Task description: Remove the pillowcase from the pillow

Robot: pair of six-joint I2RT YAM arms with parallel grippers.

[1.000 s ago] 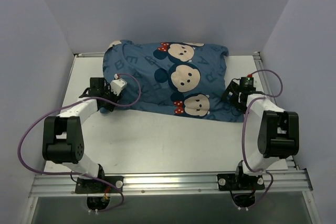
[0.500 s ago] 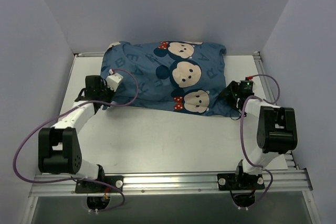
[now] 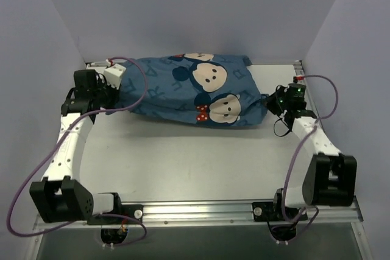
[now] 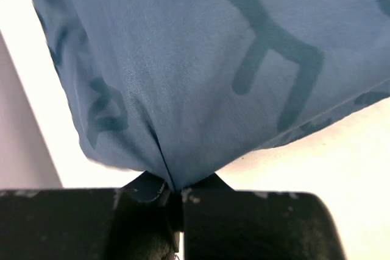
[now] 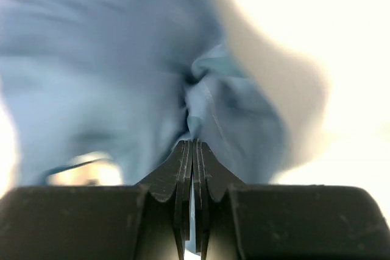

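The blue pillowcase (image 3: 189,89), printed with darker letters and mouse faces with red bows, is held up off the table by both grippers and hangs limp. The pillow itself is not in view. My left gripper (image 3: 108,91) is shut on the pillowcase's left end, where the fabric (image 4: 201,77) gathers to a pinched fold between the jaws (image 4: 173,194). My right gripper (image 3: 268,103) is shut on the right end, with a thin fold of blue cloth (image 5: 201,114) caught between its fingertips (image 5: 192,150).
The white table (image 3: 183,156) stretches in front of the pillowcase. Grey walls (image 3: 183,10) close in the back and both sides. A metal rail (image 3: 195,211) carrying the arm bases runs along the near edge. Purple cables (image 3: 137,83) loop from both wrists.
Both grippers closed on the pillowcase ends. Both arms rose, lifting the pillowcase and shifting it back.
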